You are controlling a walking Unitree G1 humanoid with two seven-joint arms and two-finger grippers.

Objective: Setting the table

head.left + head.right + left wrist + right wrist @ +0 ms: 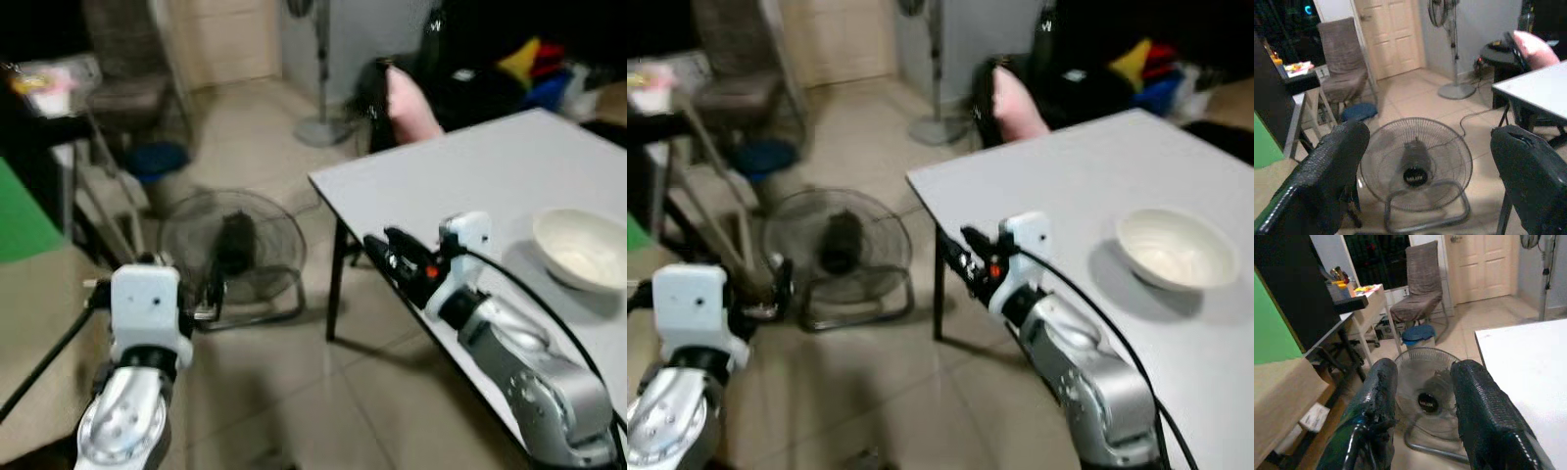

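Observation:
A white bowl (585,250) stands empty on the grey table (470,176), toward its right side. My right gripper (382,247) reaches out over the table's left edge, well left of the bowl, pointing away from it. In the right wrist view its fingers (1378,396) stand open with nothing between them. My left gripper (201,299) is held low on the left, off the table, in front of a floor fan. In the left wrist view its fingers (1327,176) are spread wide and empty.
A round floor fan (233,250) sits on the tiles just left of the table leg (336,284). Behind are a pedestal fan (320,122), a chair (127,59), a blue bin (159,160) and a blurred pink shape (411,108) at the table's far corner. A beige block (39,323) is at left.

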